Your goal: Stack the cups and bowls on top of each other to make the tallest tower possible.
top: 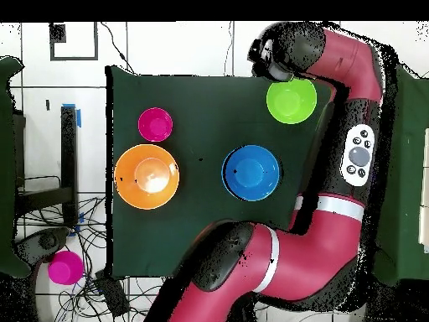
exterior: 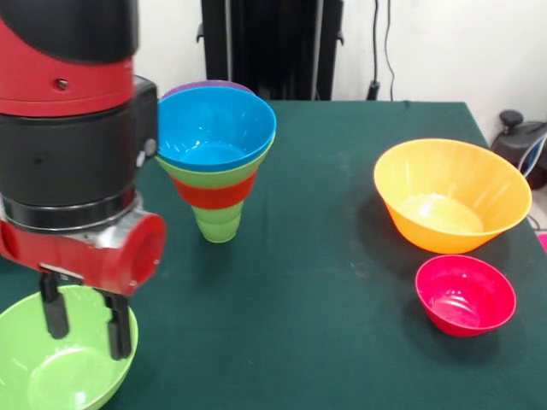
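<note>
Lime-green bowl [exterior: 60, 363] directly beneath open pincer [exterior: 85, 329], rim below fingers.

White wall [exterior: 444, 43] behind, dark green tbl [exterior: 342, 282], white tiled floor [top: 167, 46], cables on floor [top: 84, 281]

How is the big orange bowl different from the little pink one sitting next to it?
The orange bowl is clearly wider and taller than the pink-red bowl. The orange bowl's colour is a pale yellow-orange, while the pink-red bowl is a deep, saturated magenta-red. The orange bowl sits further back on the table; the pink-red bowl sits nearer the camera in the front view. Both stand upright, empty and glossy, apart from the tower.
</note>
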Controlling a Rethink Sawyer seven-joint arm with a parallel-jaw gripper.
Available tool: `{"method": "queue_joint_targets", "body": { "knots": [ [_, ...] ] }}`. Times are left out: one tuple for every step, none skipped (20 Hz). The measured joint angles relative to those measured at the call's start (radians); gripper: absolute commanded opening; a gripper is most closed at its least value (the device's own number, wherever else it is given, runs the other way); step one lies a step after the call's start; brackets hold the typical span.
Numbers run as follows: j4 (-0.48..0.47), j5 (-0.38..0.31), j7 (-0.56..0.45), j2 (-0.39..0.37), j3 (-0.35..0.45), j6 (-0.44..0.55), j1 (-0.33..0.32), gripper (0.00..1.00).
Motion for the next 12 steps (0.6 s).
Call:
{"method": "queue_joint_targets", "body": {
  "knots": [
    [0.001, 0.0, 0.0, -0.001, -0.005, 0.0, -0.005, 1.0],
    [0.003, 0.0, 0.0, -0.002, -0.007, -0.001, -0.008, 1.0],
    [0.007, 0.0, 0.0, -0.003, -0.008, -0.001, -0.011, 1.0],
    [0.016, 0.0, 0.0, -0.005, -0.009, -0.005, -0.017, 1.0],
    [0.029, 0.001, 0.0, -0.008, -0.01, -0.012, -0.023, 1.0],
    [0.041, 0.001, 0.0, -0.01, -0.01, -0.02, -0.028, 1.0],
    [0.049, 0.001, 0.0, -0.012, -0.01, -0.026, -0.03, 1.0],
    [0.067, 0.001, 0.0, -0.015, -0.01, -0.043, -0.036, 1.0],
    [0.086, 0.002, 0.0, -0.016, -0.01, -0.059, -0.04, 1.0],
    [0.1, 0.002, 0.0, -0.016, -0.009, -0.073, -0.043, 1.0],
    [0.109, 0.002, 0.0, -0.016, -0.009, -0.083, -0.045, 1.0],
    [0.118, 0.002, 0.0, -0.016, -0.009, -0.093, -0.047, 1.0]
  ]
}}
